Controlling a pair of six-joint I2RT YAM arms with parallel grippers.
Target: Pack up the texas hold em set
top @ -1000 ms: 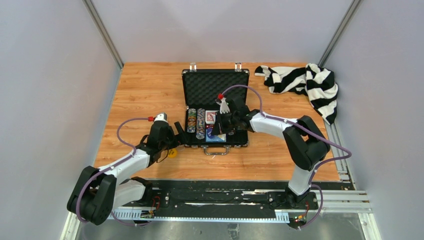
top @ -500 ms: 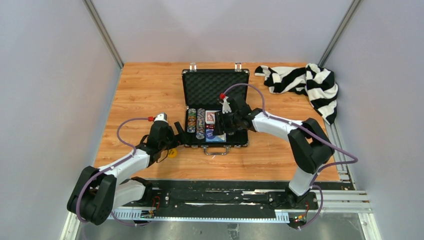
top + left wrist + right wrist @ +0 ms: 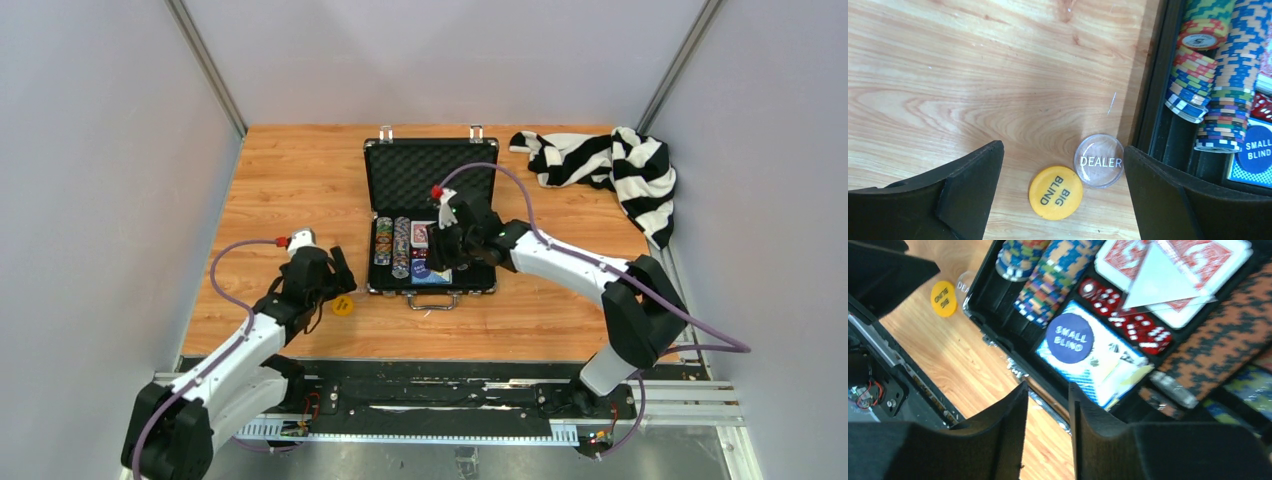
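Note:
The black briefcase (image 3: 430, 175) lies open mid-table, holding rows of multicoloured poker chips (image 3: 1218, 100), red dice (image 3: 1125, 310), a red card deck (image 3: 1173, 270) and a blue deck (image 3: 1098, 370) with a blue SMALL BLIND button (image 3: 1070, 338) on top. On the wood just left of the case lie a yellow BIG BLIND button (image 3: 1055, 192) and a clear DEALER button (image 3: 1099, 160), touching each other. My left gripper (image 3: 1063, 195) is open and straddles both buttons from above. My right gripper (image 3: 1048, 405) hovers over the case's front edge, jaws partly open, holding nothing.
A black-and-white striped cloth (image 3: 610, 165) is bunched at the back right corner. The case's metal handle (image 3: 432, 300) points toward the arm bases. Grey walls close in the table on both sides.
My right gripper went from shut to open and shifted slightly left over the case. My left arm shifted slightly to the left, leaving the yellow button in plain sight.

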